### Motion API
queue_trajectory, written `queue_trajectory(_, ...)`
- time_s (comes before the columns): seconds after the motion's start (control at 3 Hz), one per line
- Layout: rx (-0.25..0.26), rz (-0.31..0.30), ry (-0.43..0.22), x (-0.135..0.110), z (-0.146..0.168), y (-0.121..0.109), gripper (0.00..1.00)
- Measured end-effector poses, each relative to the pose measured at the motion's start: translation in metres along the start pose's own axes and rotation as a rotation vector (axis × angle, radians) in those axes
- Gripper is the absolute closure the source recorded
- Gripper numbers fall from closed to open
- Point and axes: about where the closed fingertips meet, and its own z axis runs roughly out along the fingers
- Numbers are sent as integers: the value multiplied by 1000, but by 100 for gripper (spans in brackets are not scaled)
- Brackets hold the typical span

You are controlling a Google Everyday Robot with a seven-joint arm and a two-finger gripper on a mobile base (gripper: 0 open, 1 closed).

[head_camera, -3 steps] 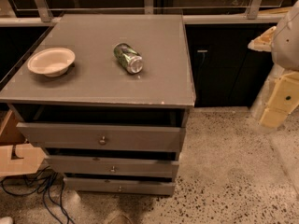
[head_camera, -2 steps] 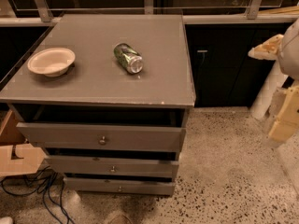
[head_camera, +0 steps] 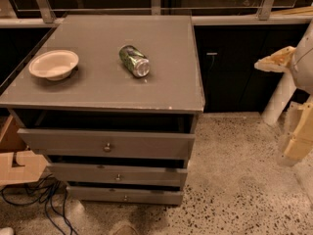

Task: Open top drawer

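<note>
The top drawer point(head_camera: 146, 144) is the tallest grey front of the cabinet, with a small round metal knob point(head_camera: 107, 147) at its centre. It stands pulled out a little, with a dark gap between its front and the cabinet top. My gripper point(head_camera: 296, 140), cream-coloured, hangs at the far right edge of the camera view above the floor. It is well to the right of the cabinet and touches nothing.
On the cabinet top point(head_camera: 171, 82) lie a white bowl point(head_camera: 54, 64) and a green can point(head_camera: 134, 60) on its side. Two thinner drawers point(head_camera: 117, 175) sit below. Cardboard point(head_camera: 19, 165) and black cables point(head_camera: 34, 197) lie at the left on the speckled floor point(head_camera: 234, 180).
My arm has drifted right and down, toward the frame's edge. The drawers, bowl and can have not moved.
</note>
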Motion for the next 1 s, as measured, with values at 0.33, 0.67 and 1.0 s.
queue_trajectory(0.33, -38, 0, 19, -14, 41, 20, 0)
queue_trajectory(0.67, -67, -16, 25, -30, 77, 35, 0)
queue_trajectory(1.0, -130, -36, -6, -45, 105, 51, 0)
